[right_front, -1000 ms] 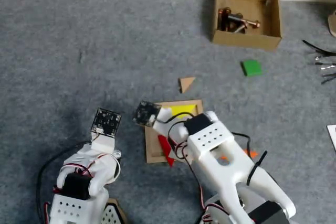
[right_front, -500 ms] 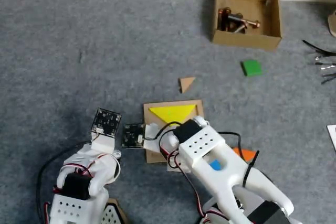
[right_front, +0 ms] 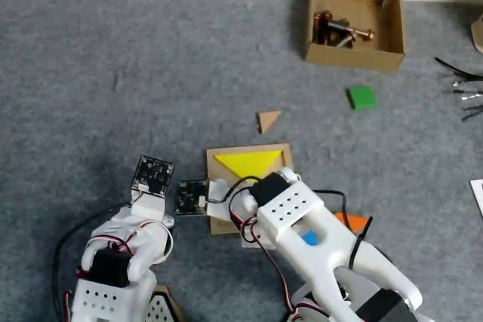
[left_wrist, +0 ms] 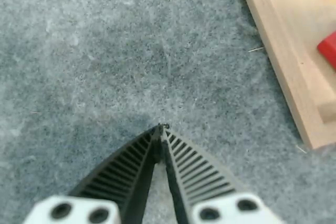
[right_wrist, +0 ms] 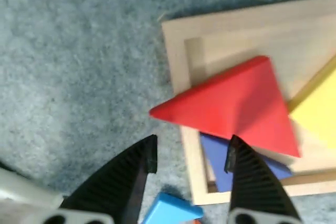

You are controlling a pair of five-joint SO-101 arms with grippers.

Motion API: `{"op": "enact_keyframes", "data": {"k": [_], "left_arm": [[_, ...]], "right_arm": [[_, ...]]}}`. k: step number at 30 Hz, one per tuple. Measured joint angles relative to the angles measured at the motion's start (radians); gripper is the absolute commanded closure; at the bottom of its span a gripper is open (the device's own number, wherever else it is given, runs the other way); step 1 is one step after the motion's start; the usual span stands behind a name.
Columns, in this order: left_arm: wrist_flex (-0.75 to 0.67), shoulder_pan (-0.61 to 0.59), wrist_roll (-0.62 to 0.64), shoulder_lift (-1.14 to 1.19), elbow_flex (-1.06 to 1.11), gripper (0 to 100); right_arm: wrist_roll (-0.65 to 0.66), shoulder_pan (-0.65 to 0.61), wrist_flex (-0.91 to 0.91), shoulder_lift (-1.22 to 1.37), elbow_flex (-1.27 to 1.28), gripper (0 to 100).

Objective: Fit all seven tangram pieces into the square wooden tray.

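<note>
My left arm is folded low, its end effector pinched closed over the grey carpet beside the square wooden tray. My right arm stretches over the tray, its end effector spread wide and empty above the overhanging red triangular piece.

A cardboard box on the grey carpet holds copper-coloured metal parts. Black cables lie at the carpet's right edge.
</note>
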Motion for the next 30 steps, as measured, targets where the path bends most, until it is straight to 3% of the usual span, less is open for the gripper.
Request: {"op": "enact_keyframes", "data": {"k": [12,30], "left_arm": [[0.0,0.0,0.0,0.0,0.0,99],[0.0,0.031,0.0,0.0,0.0,99]], "right_arm": [[-0.074,0.0,-0.012,0.0,0.009,79.5],[-0.081,0.0,-0.012,0.0,0.009,79.6]]}}
